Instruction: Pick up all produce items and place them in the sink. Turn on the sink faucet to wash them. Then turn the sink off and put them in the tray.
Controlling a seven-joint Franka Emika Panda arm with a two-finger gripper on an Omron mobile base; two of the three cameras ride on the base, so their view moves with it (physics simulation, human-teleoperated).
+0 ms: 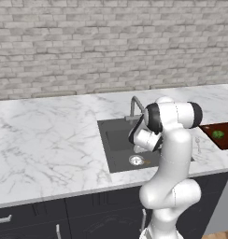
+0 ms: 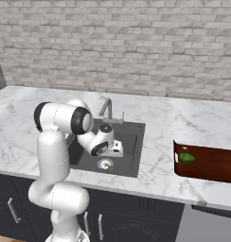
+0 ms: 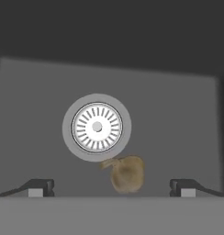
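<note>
Tan-brown lumpy produce lay low in the frame beside the drain, between the fingertips. Spread wide, the hand held nothing above the sink.

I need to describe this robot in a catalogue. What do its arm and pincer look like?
The arm is made of glossy white, rounded tube segments with black bands at the joints, rising from a bulbous white base link. No loose cables or markings are visible. The pincer has a white hand body and two small dark fingertips, each with a pale grey pad at its end.
</note>
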